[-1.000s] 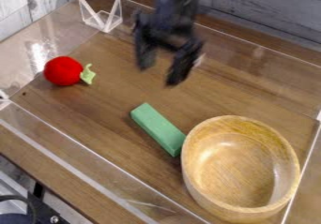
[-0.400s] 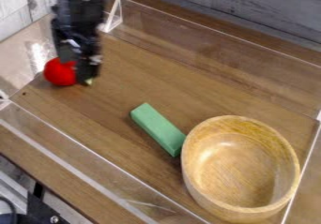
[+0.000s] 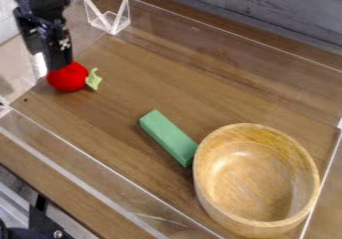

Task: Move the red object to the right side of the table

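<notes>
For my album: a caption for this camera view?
Open pincer above the red object; green block and wooden bowl nearby.

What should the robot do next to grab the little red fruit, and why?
Probably lower the end effector a little onto the red object and then close on it. Its fingers are open and pointing down, just above the fruit's far-left side, so nothing is gripped yet. The fruit sits on the left of the table, far from the green block and wooden bowl.
</notes>
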`<state>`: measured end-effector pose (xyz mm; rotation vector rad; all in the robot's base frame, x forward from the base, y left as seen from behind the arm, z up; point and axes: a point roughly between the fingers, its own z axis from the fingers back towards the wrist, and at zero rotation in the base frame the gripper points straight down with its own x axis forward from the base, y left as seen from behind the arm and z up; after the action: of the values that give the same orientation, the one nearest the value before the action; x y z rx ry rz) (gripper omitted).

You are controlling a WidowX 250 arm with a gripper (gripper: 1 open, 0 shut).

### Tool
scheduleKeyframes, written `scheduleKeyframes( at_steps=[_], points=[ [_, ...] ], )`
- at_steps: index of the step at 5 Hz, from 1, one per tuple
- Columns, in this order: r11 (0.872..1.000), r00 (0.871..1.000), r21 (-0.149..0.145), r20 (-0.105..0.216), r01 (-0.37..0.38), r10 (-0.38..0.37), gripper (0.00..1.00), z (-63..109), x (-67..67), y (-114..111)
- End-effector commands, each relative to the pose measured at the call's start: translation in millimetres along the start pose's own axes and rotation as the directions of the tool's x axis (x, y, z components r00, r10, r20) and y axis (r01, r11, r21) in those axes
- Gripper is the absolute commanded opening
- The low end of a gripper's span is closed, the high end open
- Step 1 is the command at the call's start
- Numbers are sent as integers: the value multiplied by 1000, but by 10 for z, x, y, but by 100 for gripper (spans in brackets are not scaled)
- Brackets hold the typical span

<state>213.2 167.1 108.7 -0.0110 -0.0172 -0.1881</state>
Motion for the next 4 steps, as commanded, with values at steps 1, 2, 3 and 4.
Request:
scheduleKeyframes(
  at_steps=[1,2,3,4],
  points=[
    [1000,999,20,51,16,-17,100,-120,116,194],
    [1000,997,-8,71,7,-7,100,-347,197,306],
    [996,995,-66,86,52,-46,100,-405,229,436],
    [989,994,-131,92,72,-60,100,-448,237,512]
  ],
)
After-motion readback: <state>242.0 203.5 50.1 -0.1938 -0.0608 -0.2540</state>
